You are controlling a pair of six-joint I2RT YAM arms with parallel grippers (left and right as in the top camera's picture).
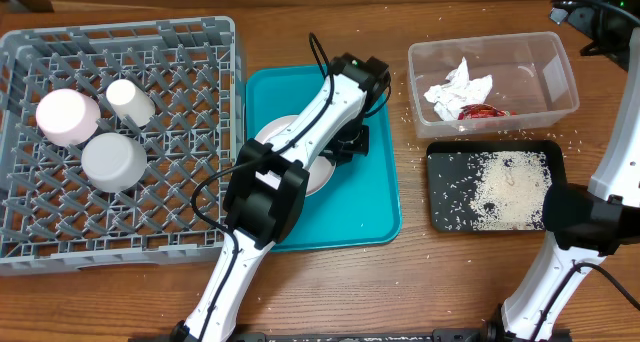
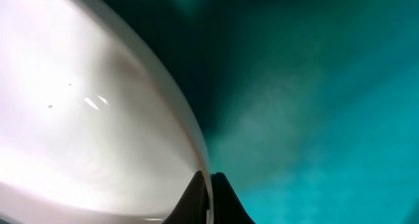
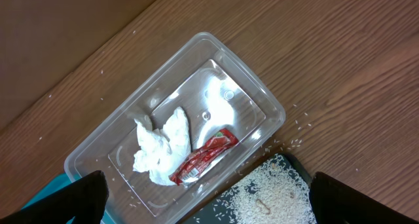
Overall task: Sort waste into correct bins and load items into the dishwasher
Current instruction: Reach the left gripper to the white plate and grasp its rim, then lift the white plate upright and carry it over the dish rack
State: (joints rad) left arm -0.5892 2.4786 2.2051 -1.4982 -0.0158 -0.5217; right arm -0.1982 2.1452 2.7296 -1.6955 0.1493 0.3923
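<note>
wooden table | grey dish rack | teal tray | clear tub | black tray | scattered rice grains

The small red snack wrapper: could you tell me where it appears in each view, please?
Overhead: small red snack wrapper upper right, inside the clear plastic tub.
Left wrist: not in it.
Right wrist: wrapper lower centre, beside the crumpled white napkin.
Shared landmark: that tub.

Overhead view: bright, even light from above; soft shadow under the left arm; sharp edge to edge.
Left wrist view: extreme close-up; white plate overexposed with 2 small glare streaks; teal tray a blurred wash, darkening toward the top.
Right wrist view: crisp; white glare patch on the clear tub floor; table evenly lit.
</note>
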